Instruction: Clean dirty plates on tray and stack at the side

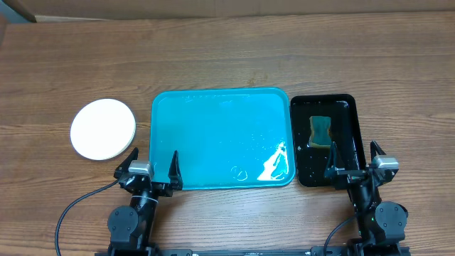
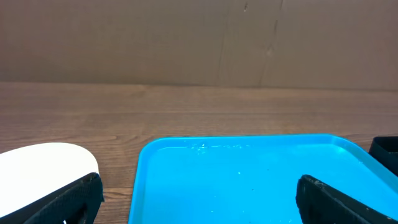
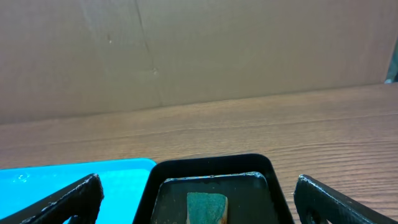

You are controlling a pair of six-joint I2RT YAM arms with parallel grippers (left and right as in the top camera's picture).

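The plates (image 1: 103, 129) sit in a stack on the table left of the tray, with a clean white one on top; the stack also shows at the lower left of the left wrist view (image 2: 43, 168). The turquoise tray (image 1: 220, 139) lies in the middle, wet and with no plates on it; it shows in the left wrist view (image 2: 242, 180) and at the left edge of the right wrist view (image 3: 74, 171). My left gripper (image 1: 151, 169) is open and empty at the tray's near left corner. My right gripper (image 1: 353, 163) is open and empty at the near end of the black tray.
A narrow black tray (image 1: 353, 107) stands right of the turquoise one, holding water and a green sponge (image 1: 321, 132); both show in the right wrist view, tray (image 3: 211, 165) and sponge (image 3: 206, 207). A cardboard wall runs along the table's far edge.
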